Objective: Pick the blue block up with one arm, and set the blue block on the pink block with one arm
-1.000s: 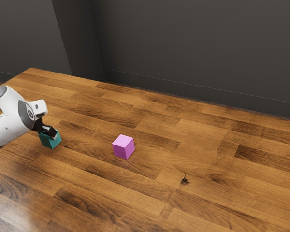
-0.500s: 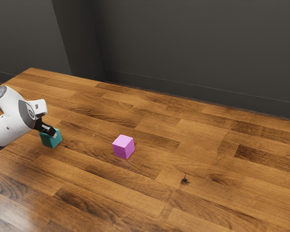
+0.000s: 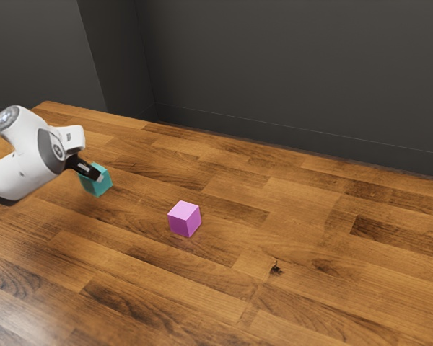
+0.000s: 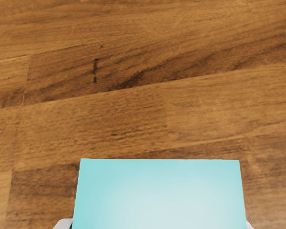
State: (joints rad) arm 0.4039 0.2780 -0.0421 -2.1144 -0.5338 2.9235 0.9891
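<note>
The blue block [image 3: 97, 182], teal in colour, hangs a little above the wooden table at the exterior view's left. My gripper [image 3: 94, 174] is shut on it, one black finger showing across its near face. In the wrist view the blue block [image 4: 158, 193] sits large just under my hand, with wood planks beyond it. The pink block [image 3: 184, 218] rests on the table to the right of the held block in the exterior view, well apart from it.
The wooden table [image 3: 310, 238] stretches wide to the exterior view's right. A small dark knot mark [image 3: 275, 268] lies on the planks right of the pink block. Dark walls [image 3: 289, 65] stand behind the table's far edge.
My gripper has lifted the blue block off the table and carried it up and toward the exterior view's right. The pink block has not moved.
</note>
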